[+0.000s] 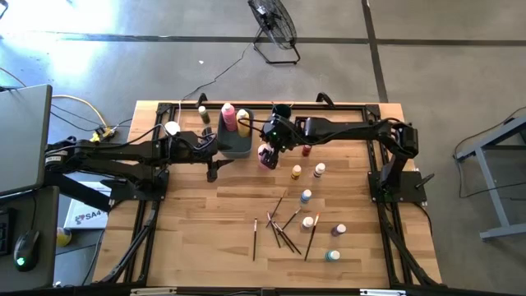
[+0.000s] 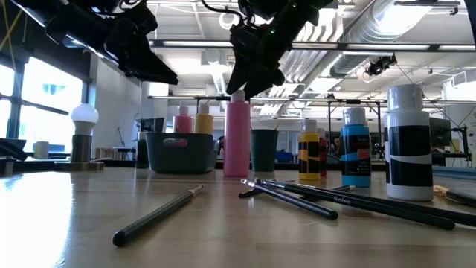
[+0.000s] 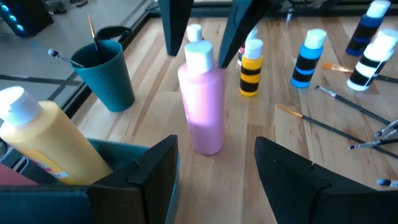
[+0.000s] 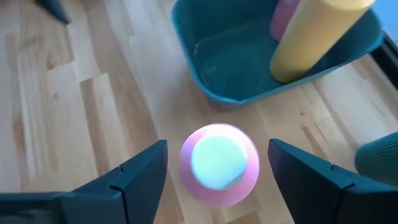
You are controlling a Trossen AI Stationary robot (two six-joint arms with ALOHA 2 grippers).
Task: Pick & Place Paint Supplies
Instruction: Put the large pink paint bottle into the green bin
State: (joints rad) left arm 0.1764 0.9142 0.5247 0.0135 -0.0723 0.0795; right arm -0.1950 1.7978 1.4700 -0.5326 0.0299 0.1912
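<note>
A tall pink squeeze bottle (image 3: 204,109) with a white cap stands upright on the wood table (image 1: 189,230), right of the dark teal bin (image 1: 234,144). My right gripper (image 4: 217,149) hangs open over it, one finger on each side of the cap (image 4: 219,163) with a gap on both sides; the low view shows the right gripper (image 2: 249,78) just above the cap. My left gripper (image 3: 216,155) is open and raised at the bin's left near corner, facing the pink bottle. A yellow bottle (image 3: 46,143) and a second pink bottle (image 1: 228,113) lean inside the bin.
Small white-capped paint bottles (image 1: 306,196) stand scattered right of and nearer than the pink bottle, with several thin brushes (image 1: 283,226) lying among them. A teal cup (image 3: 102,78) holding brushes stands right of the bin. A white knob on a tan base (image 1: 172,128) sits far left.
</note>
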